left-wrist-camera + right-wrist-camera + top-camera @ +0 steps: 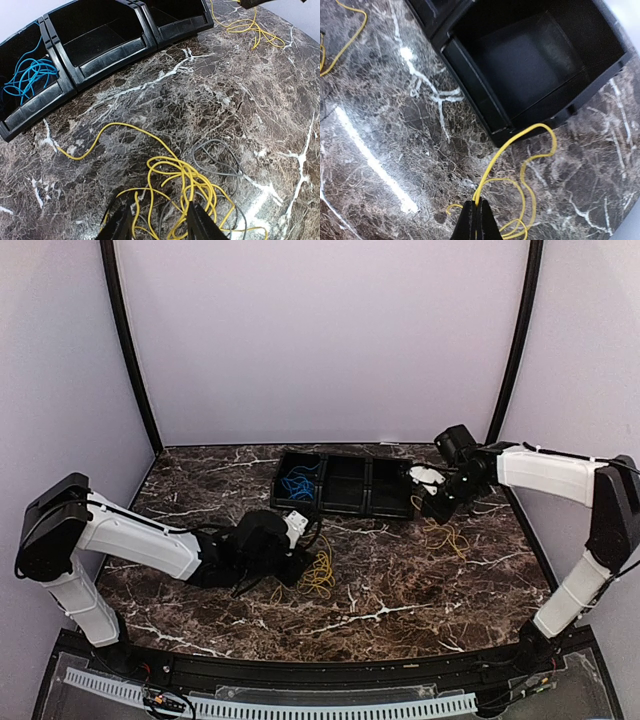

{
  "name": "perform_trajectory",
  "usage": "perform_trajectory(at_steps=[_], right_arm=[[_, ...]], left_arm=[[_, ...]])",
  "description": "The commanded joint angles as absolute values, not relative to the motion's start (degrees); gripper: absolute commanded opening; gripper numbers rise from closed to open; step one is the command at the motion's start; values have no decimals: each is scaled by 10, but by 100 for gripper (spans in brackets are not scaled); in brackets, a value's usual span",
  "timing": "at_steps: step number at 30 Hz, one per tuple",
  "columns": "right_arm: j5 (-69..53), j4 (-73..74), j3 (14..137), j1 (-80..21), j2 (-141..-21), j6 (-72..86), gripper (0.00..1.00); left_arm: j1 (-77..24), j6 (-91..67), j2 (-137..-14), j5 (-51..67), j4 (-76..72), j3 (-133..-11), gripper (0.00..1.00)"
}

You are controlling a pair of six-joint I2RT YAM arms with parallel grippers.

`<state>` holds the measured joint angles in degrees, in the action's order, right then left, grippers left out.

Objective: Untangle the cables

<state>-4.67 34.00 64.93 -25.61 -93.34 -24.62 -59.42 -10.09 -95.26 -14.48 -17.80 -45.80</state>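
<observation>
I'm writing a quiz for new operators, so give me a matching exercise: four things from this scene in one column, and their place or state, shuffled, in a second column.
Things:
1. blue cable
2. grey cable
3. left tool
4. right tool

Places or states:
A. shut on a yellow cable
B. lying in an end compartment of the black tray
C. open, straddling the yellow tangle
D. on the table, partly mixed into the yellow tangle

Pairs: 1-B, 2-D, 3-C, 4-A.
</observation>
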Motion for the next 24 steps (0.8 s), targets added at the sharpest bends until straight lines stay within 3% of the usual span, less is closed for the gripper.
perform_trajectory(at_steps=[1,10,17,24], right_arm=[[-51,345,688,-254,-840,-269,0],[-53,319,829,-249,-790,-313,0],[-116,339,1005,-250,-871,-298,0],[-107,291,1024,-250,-939,-309,0]], left_arm=[[-596,-77,-923,-158,-173,-475,40],[-596,-75,-913,-168,-173,-475,40],[-596,-82,-901,-184,-165,-472,40],[-596,-104,-874,-204,-163,-449,40]])
